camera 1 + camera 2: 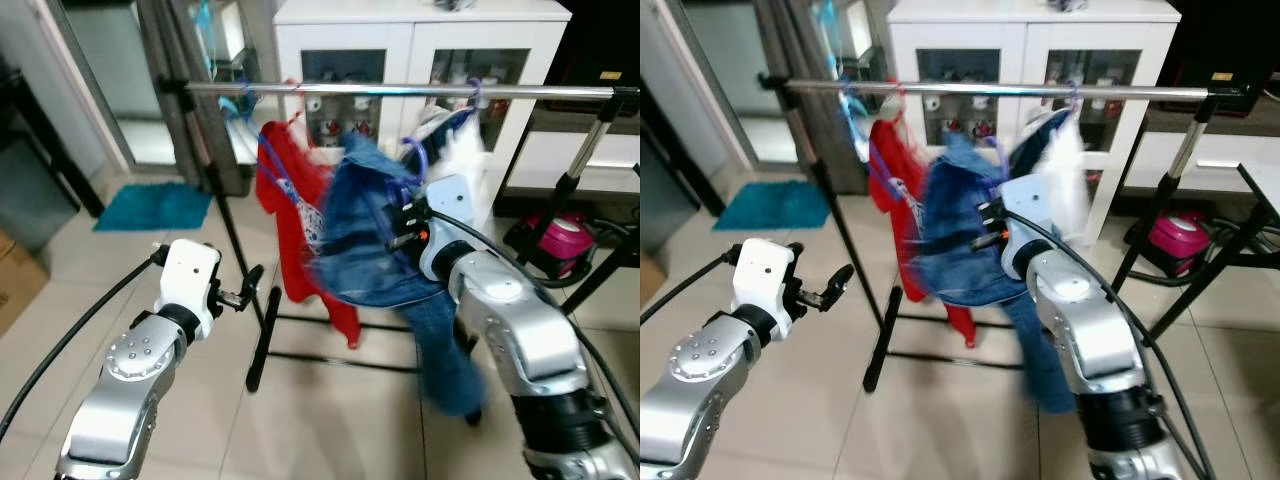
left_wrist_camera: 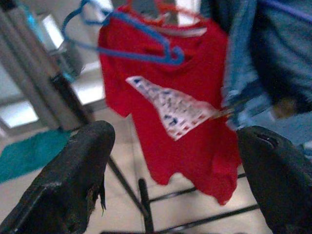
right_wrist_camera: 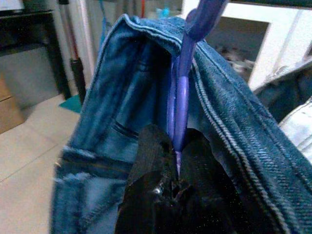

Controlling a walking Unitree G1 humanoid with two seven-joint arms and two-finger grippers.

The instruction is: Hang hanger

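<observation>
Hanger (image 3: 179, 92), purple, carrying jeans (image 3: 122, 122), clamped in right gripper (image 3: 173, 163) jaws; left gripper (image 2: 173, 185) jaws wide, empty.

Blurred denim, a hidden hanger, cropped fingers

The jeans (image 1: 375, 235) are smeared by motion blur at the head view's centre — their folds bury most of the purple hanger (image 3: 179, 92); the left gripper (image 2: 170, 165) has its fingers cut off at 6 o'clock in its wrist view — cabinet (image 1: 420, 60) contents are too small to tell.

shirt (image 1: 290, 215) on rail (image 1: 400, 90) | jeans (image 1: 370, 240) right; cabinet (image 1: 420, 40) behind
</observation>
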